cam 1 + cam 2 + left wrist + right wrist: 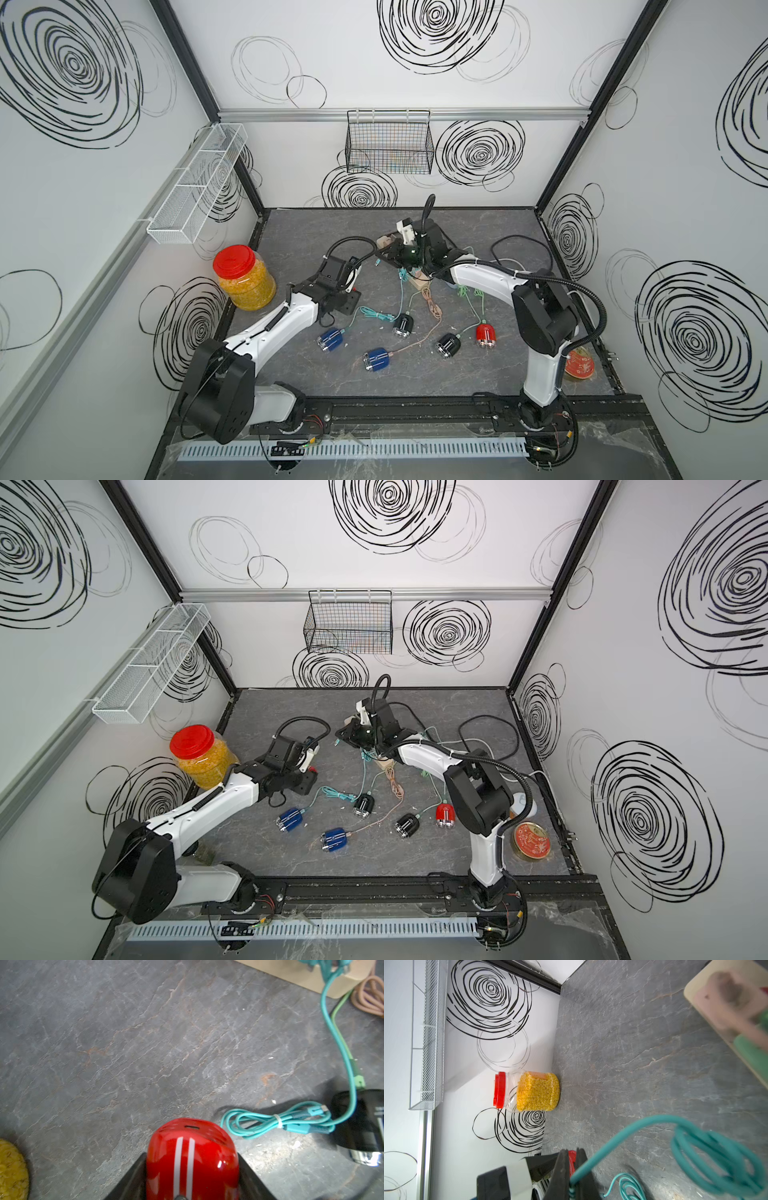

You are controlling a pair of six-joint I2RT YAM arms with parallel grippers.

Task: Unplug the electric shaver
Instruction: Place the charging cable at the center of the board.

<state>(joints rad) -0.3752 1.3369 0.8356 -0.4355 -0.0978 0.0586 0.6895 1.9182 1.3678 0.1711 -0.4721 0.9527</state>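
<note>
The red electric shaver (193, 1147) is gripped across its body by the left gripper (191, 1169), jaws part-open around it, at the left-centre of the slate tabletop (145, 1043). Its charging port (191, 1126) is seen empty. The right gripper (572, 1159) is pinched closed on the teal cable (623, 1132) — the plug is judged out. The cable should be drawn away gently, as its far end probably stays in the beige charging block (716, 1001). A black shaver (361, 1124) and a tied teal bundle (278, 1121) lie near — a snag is possible.

Red shaver (192, 1167) with two white stripes between the black fingers (133, 1180) of the left gripper (192, 1155); teal cable (658, 1119) in the right gripper (572, 1154); beneath them, grey veined tabletop (124, 1043); ahead of the right gripper, yellow-filled jar (537, 1093) with red lid (499, 1089), against white wall (467, 1064) with black spirals.
</note>
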